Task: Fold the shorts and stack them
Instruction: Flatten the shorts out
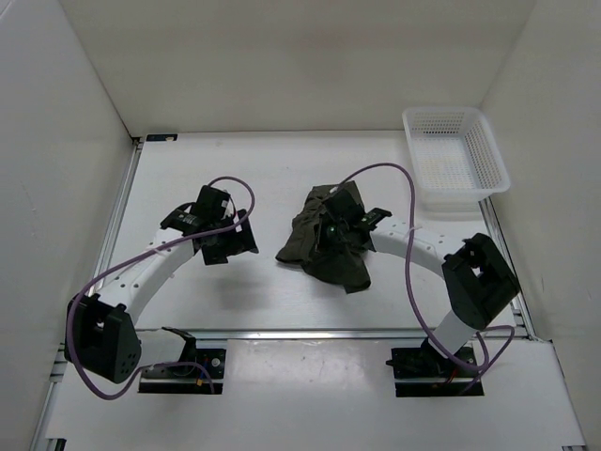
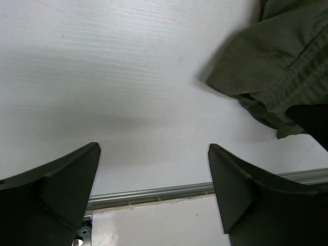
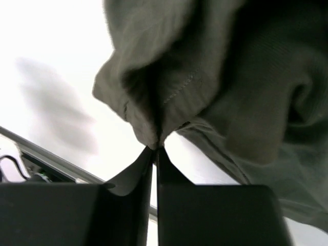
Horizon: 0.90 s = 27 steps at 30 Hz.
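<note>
Right gripper [image 3: 155, 149]: clamps a bunched edge of the shorts [image 1: 324, 246], apparently to spread them.
Left gripper [image 2: 154, 148]: splayed, empty, hovering alongside.

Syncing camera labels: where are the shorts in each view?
Top external: shorts crumpled at the centre of the picture.
Left wrist: shorts in the upper right corner.
Right wrist: shorts fill the top and right, pinched in the right tool.
Shared landmark: the metal rail along the near edge shows in all three.
</note>
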Tool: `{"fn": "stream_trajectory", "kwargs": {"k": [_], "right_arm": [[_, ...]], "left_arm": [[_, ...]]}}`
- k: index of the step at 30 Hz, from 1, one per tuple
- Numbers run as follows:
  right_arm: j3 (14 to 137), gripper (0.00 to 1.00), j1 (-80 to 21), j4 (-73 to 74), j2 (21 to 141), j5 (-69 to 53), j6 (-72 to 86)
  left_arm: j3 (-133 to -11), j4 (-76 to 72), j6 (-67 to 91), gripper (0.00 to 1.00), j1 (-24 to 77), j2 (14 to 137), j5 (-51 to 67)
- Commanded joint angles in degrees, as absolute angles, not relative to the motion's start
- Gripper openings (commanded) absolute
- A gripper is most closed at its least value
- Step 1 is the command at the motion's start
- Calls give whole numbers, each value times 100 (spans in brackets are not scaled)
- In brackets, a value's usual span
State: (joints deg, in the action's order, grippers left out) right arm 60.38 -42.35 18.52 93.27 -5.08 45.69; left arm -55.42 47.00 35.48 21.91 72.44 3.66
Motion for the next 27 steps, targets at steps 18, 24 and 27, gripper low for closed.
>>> {"fn": "stream_trajectory", "kwargs": {"k": [18,24,27], "right_arm": [[6381,0,-1803,4192,5810,247,3059],[6328,0,-924,4359,5537,-43,2892],[6328,0,-730,4359,5537,-254,2830]], "left_arm": [[-7268,4263,3990,98,4095,9219,483],[-7979,4210,3718,77,4798,10404,404],[-8296,4158,3771,99,4860,11116,483]]}}
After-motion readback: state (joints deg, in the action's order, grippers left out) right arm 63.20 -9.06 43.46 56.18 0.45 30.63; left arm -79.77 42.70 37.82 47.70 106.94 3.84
